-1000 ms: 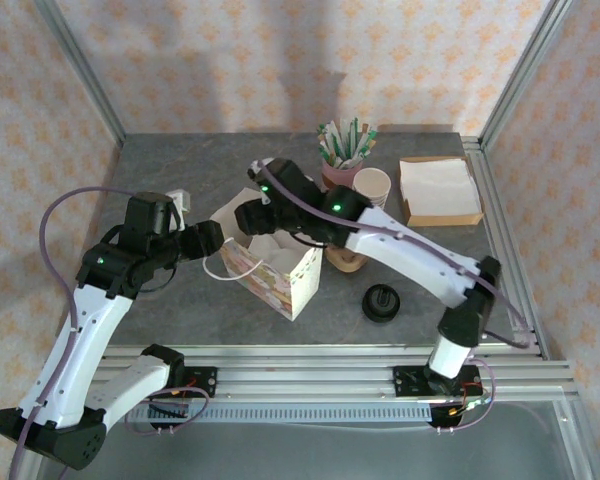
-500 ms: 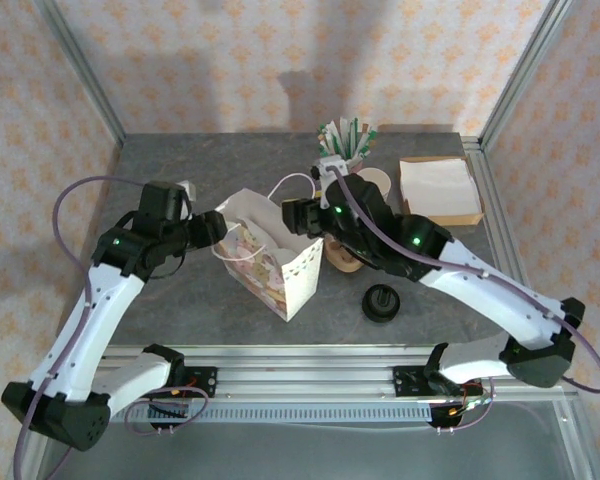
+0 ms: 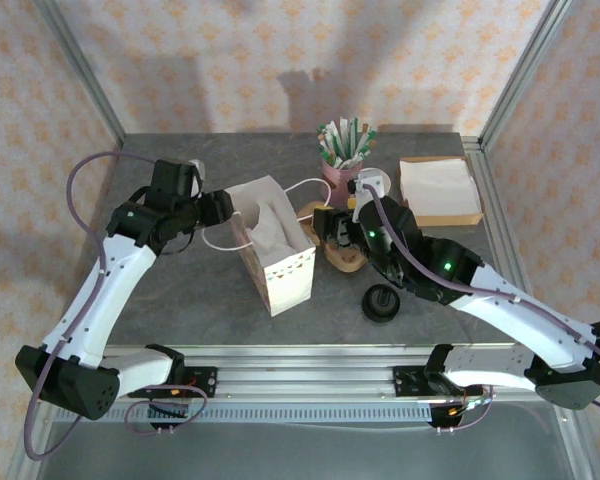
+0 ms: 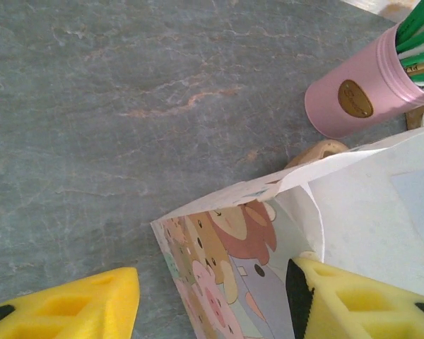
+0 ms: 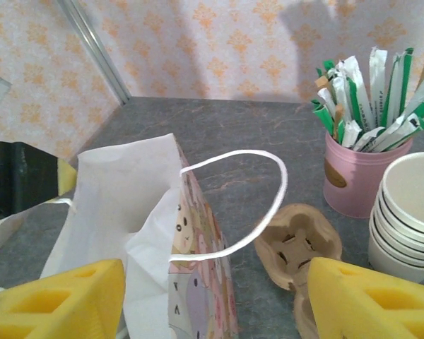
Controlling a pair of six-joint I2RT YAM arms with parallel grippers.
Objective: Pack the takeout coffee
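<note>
One cartoon-printed white paper bag stands open on the grey stone bench. To its right are one pink tin of sachets, one stack of cream paper cups, one brown pulp carrier and one stack of black lids. The left pincer gapes astride the bag's left rim, gripping nothing. The right pincer hangs wide and empty just right of the bag. I cannot tell whether the takeout coffee sits inside the bag.

Paper bag: cartoon-animal print, white cord handles, upright, mouth open, left of centre, mid-depth. Inside, white paper folds. Takeout coffee possibly hidden in the bag; can't tell from here.
</note>
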